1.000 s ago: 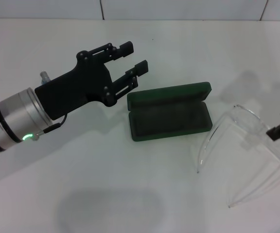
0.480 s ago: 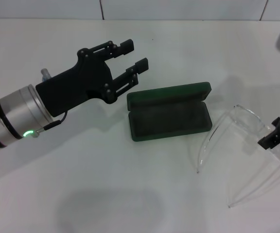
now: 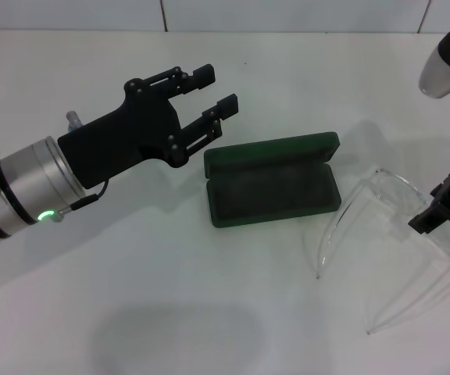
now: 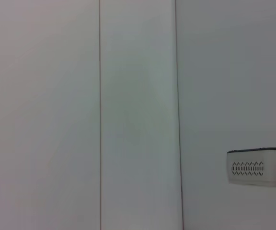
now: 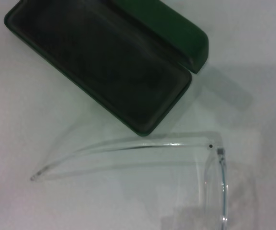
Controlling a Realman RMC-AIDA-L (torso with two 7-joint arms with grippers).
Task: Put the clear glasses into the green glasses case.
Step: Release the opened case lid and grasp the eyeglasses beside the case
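Glasses on table, case open, both arms clear of them.
I see the clear glasses [image 3: 401, 234] lying on the white table [image 3: 170, 312], arms unfolded, just right of the open green glasses case [image 3: 272, 191]. The right gripper [image 3: 444, 205] hangs over their front; I cannot tell its finger state. Farther back, the left gripper [image 3: 216, 92] hovers spread, holding nothing.

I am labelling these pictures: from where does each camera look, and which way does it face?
Head: high, looking down at the table; left gripper raised near the green glasses case, right gripper over the clear glasses.
Left wrist: faces a white wall; no fingers show.
Right wrist: looks down; no fingers show.
Head and right wrist share case and glasses.
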